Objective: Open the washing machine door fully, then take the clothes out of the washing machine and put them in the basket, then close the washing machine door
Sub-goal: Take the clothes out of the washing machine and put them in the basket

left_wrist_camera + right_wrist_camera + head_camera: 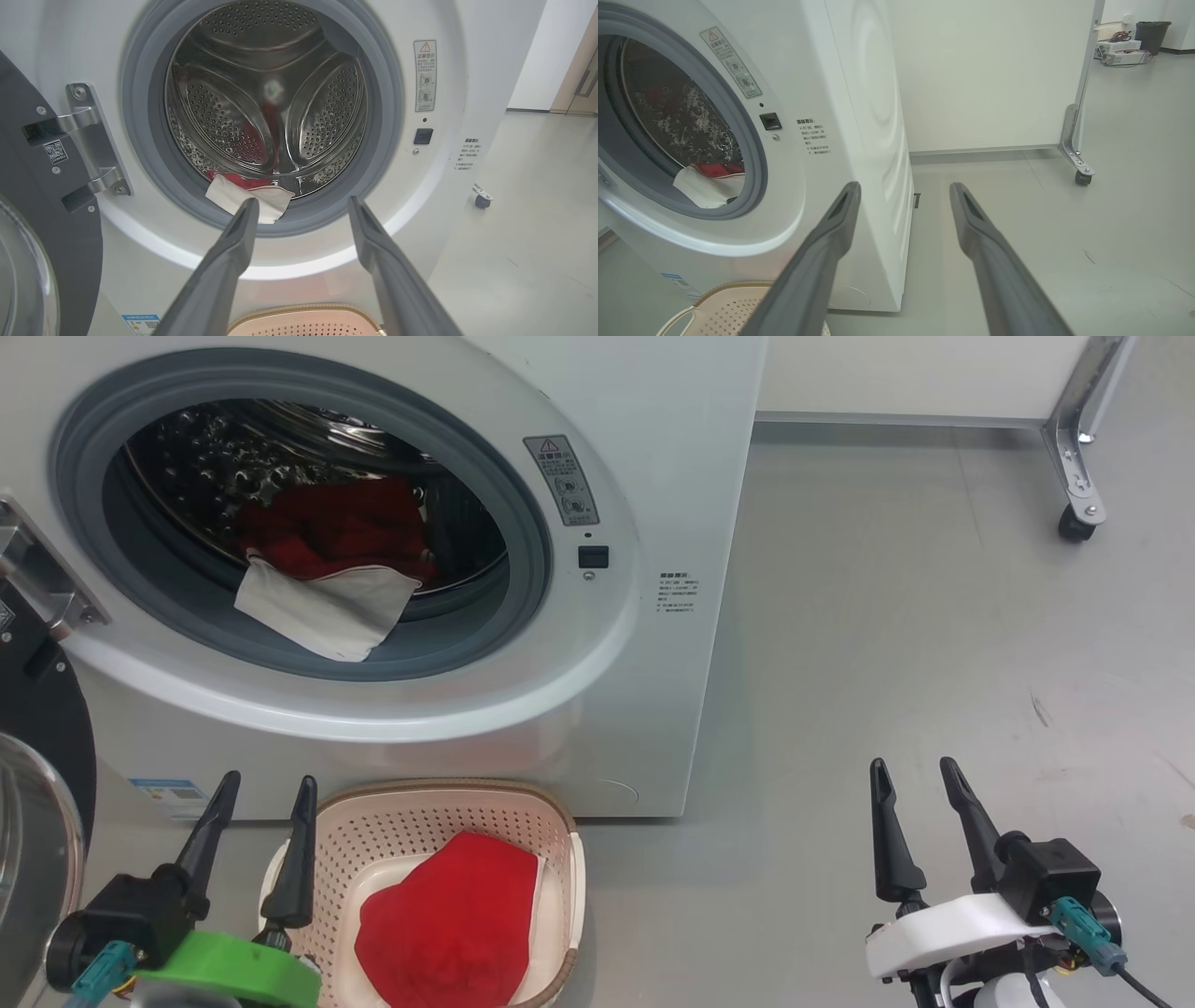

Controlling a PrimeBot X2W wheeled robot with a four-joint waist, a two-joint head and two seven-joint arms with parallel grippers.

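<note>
One garment (448, 924) in basket (420, 817), clothes (336, 537) in drum (215, 453), door (42, 728) open

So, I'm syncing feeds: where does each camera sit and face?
Head view: on the head, looking down at the washing machine and basket; left end effector and right end effector at bottom.
Left wrist view: on the left arm, facing into the drum; own fingers show.
Right wrist view: on the right arm, facing the machine's right edge; own fingers.
Shared: the garment at the drum mouth.
</note>
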